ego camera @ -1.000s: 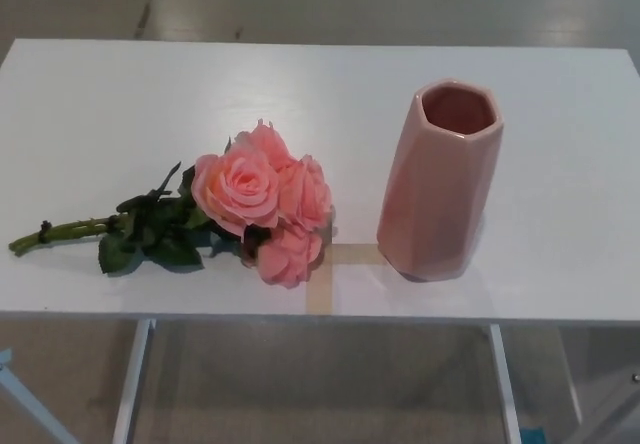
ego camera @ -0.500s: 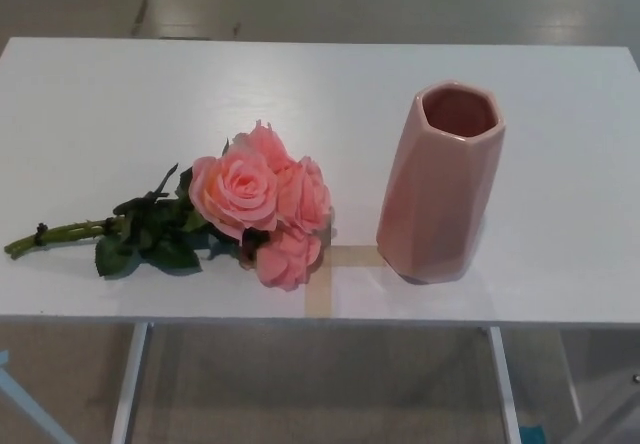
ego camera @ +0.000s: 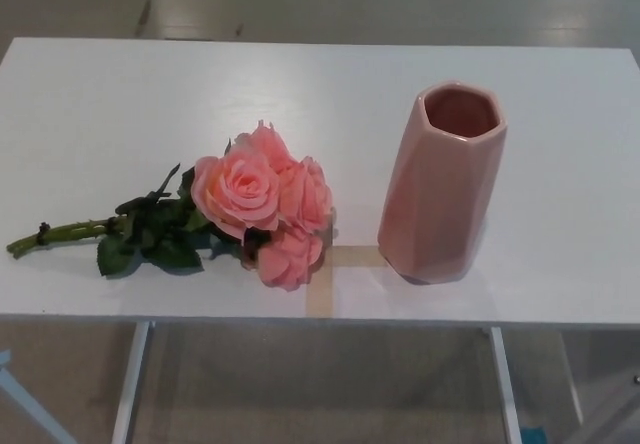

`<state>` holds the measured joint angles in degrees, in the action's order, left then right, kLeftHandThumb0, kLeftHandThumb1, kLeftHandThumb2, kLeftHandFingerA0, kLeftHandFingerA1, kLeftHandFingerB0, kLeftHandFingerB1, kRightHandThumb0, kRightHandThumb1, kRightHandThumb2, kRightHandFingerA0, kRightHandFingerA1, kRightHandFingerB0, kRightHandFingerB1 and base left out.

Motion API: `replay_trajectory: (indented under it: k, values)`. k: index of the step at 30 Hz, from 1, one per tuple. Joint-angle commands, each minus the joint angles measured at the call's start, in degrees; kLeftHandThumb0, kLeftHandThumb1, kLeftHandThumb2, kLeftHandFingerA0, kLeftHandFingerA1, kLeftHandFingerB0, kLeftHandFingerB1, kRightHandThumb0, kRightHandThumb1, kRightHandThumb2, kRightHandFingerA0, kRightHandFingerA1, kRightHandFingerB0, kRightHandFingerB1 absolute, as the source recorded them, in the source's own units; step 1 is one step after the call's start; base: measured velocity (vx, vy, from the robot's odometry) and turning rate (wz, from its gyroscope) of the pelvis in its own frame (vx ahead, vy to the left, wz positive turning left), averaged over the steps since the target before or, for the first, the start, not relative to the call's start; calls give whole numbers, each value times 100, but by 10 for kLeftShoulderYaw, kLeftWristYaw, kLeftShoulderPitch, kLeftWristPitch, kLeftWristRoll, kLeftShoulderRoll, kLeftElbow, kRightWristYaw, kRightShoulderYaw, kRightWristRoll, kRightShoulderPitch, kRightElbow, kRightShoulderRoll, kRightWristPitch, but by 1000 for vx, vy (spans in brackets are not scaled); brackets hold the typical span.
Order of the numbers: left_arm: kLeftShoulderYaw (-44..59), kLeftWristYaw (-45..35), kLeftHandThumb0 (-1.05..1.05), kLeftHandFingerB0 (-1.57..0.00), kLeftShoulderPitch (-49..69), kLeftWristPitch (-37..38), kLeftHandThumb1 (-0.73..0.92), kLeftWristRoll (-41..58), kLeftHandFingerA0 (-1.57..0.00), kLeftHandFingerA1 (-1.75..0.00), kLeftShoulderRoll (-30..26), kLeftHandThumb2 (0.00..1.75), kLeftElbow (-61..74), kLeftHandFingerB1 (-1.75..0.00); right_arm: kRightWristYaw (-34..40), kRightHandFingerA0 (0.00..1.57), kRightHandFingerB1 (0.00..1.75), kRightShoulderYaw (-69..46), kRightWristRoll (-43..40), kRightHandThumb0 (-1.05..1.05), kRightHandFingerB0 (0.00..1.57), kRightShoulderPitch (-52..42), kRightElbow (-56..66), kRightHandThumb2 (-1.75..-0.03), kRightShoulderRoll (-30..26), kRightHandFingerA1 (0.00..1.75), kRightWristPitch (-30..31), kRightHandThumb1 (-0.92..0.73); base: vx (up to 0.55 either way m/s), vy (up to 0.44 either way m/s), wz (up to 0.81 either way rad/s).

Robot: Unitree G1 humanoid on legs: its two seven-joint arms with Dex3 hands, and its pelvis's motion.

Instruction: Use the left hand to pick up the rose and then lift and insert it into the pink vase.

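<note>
- No robot hand in view, left or right; open or closed impossible to tell.
- Rose lying flat on the white tabletop, blooms toward the middle, green stem trailing out to the left edge.
- Pink vase upright to the right of the blooms, apart from them, mouth open upward.
- Judged stage: very start, grasp not yet begun.
- Next move likely: left reach onto the stem, low pinch, then lift and tip stem-down over the vase mouth.
- Blooms and vase both near the front edge; wide bare room behind; tape strip between them.
</note>
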<state>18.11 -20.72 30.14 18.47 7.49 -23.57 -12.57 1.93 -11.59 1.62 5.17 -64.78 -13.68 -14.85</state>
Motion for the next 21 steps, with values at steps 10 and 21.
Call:
replay_trajectory:
  k: [10,21]
  values:
    - [31,-99,-60,-10,206,105,39,86,-7,-33,-19,68,358,-31,10,60,46,9,0,-24,54,-16,16,-59,6,50,-29,-65,0,0,0]
    - [85,9,-55,-10,14,88,36,-3,-2,-24,12,73,430,-32,9,60,46,16,0,-24,54,-10,10,-59,2,50,-27,-65,-1,0,1]
